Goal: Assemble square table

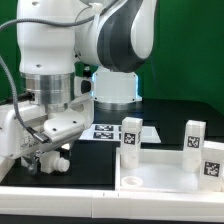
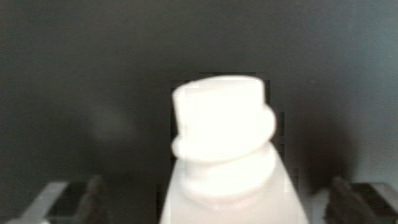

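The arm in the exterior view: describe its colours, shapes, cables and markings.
The arm has bulky, rounded white shells with a large dark grey joint cap near the top. Ribbed silver-grey rings circle the wrist above the claw, which is white with dark fittings. A thin dark cable loops down beside the wrist. No markings are legible.

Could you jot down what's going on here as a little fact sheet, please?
gripper: end effector, at the exterior view's left, raised over the dark table
piece: white leg, ungripped between the open fingers
table top: white tray, at the exterior view's right
legs near tray: three tagged legs, e.g.
marker board, flat behind
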